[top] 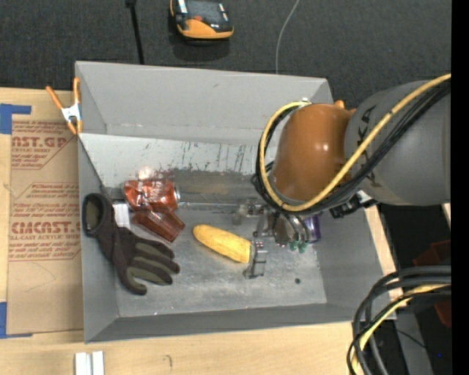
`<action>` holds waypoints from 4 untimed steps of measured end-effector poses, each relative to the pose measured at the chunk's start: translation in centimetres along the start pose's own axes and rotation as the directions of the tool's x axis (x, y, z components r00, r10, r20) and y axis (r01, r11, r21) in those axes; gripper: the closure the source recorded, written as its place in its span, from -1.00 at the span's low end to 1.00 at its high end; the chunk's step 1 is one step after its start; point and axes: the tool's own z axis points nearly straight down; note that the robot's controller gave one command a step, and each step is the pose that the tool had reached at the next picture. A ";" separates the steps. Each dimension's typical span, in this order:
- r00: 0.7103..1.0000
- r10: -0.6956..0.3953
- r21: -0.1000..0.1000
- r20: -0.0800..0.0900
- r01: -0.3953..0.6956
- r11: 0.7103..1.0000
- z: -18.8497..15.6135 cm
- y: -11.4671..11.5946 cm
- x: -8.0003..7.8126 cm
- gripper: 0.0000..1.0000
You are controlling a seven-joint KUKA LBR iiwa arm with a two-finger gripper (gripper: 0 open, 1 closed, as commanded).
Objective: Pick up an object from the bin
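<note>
Hanging just beside the right end of a yellow corn cob [220, 244] mid bin [220, 302], end effector [256, 262] grip can't tell; dark glove [132, 253], red packet [152, 199] lie left.

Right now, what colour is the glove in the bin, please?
The glove is dark brownish-black, camera view.

You're looking at a robotics lab: a cable-draped industrial arm [410, 157] leans over a grey metal bin [198, 99] on a pale wooden desk [234, 348], with a black-and-orange handheld unit [201, 18] lying on the dark surface beyond
</note>
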 end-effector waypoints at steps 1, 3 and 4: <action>1.000 0.000 0.000 0.008 0.000 1.000 -0.4 0.0 -0.2 -1.00; 0.992 0.129 -0.001 0.007 -0.129 0.992 3.6 0.9 -0.6 -1.00; 0.992 0.129 -0.001 0.007 -0.129 0.992 3.6 0.9 -0.6 -1.00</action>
